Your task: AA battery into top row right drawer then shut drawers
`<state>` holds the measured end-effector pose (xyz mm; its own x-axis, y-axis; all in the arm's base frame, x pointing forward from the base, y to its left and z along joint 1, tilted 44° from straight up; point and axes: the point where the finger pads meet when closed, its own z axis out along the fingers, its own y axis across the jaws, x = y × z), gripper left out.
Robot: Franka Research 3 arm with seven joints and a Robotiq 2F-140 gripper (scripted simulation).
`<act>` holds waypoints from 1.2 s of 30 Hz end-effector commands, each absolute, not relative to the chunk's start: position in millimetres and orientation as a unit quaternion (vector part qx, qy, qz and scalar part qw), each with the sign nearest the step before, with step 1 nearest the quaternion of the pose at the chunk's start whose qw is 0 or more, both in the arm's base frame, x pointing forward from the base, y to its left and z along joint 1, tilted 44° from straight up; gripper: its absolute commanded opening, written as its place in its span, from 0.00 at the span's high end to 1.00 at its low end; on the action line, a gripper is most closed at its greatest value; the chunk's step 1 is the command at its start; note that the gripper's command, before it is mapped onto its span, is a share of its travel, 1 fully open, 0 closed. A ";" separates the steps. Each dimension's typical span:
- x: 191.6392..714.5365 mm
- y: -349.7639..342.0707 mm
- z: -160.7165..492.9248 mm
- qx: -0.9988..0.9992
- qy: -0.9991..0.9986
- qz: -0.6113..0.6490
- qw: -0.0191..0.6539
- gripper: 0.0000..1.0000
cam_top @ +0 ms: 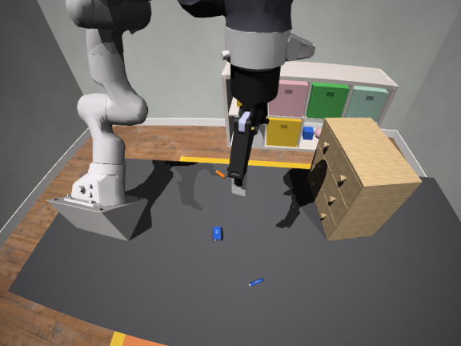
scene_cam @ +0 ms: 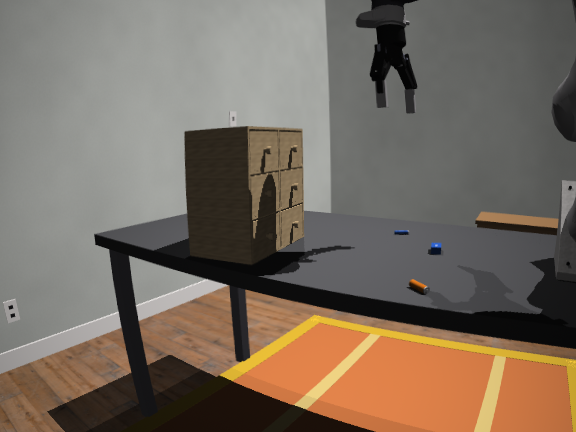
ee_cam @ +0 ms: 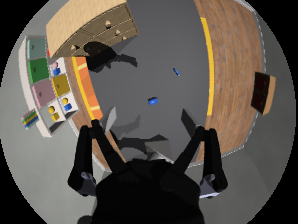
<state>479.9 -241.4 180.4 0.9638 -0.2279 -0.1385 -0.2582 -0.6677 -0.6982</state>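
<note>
My gripper (cam_top: 239, 189) (scene_cam: 396, 104) (ee_cam: 148, 113) is open and empty, high above the dark table (cam_top: 160, 272) (scene_cam: 350, 270), towards its back. The wooden chest (cam_top: 368, 160) (scene_cam: 220, 190) (ee_cam: 87, 12) stands upright at the right, all drawers shut. Its top-row right drawer (cam_top: 343, 173) (scene_cam: 291, 149) is well away from my fingers. An orange cylinder with a silver end (cam_top: 219, 174) (scene_cam: 419, 286) lies near the table's back edge. A slim blue cylinder (cam_top: 255, 282) (scene_cam: 401, 232) (ee_cam: 176, 71) lies near the front. I cannot tell which is the AA battery.
A small blue block-shaped battery (cam_top: 217, 233) (scene_cam: 435, 248) (ee_cam: 152, 102) lies mid-table. The robot base (cam_top: 100, 192) stands at the left. A white shelf with coloured bins (cam_top: 328, 100) stands behind the table. A wooden board (scene_cam: 517, 221) shows beyond the table.
</note>
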 end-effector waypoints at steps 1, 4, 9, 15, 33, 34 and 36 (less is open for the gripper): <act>484.7 -240.8 190.1 -0.916 0.109 0.003 0.385 0.00; 486.9 -240.0 193.8 -0.918 0.103 -0.001 0.384 0.00; 491.0 -238.4 200.6 -0.919 0.092 -0.008 0.382 0.00; 495.9 -236.2 209.2 -0.921 0.079 -0.017 0.380 0.00; 503.7 -232.3 223.2 -0.924 0.057 -0.032 0.376 0.00; 504.0 -232.1 223.7 -0.924 0.056 -0.032 0.376 0.00; 504.5 -231.9 224.5 -0.925 0.055 -0.033 0.375 0.00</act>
<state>503.5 -231.0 220.8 0.9908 -0.1353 0.0045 -0.0937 -0.7098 -0.6982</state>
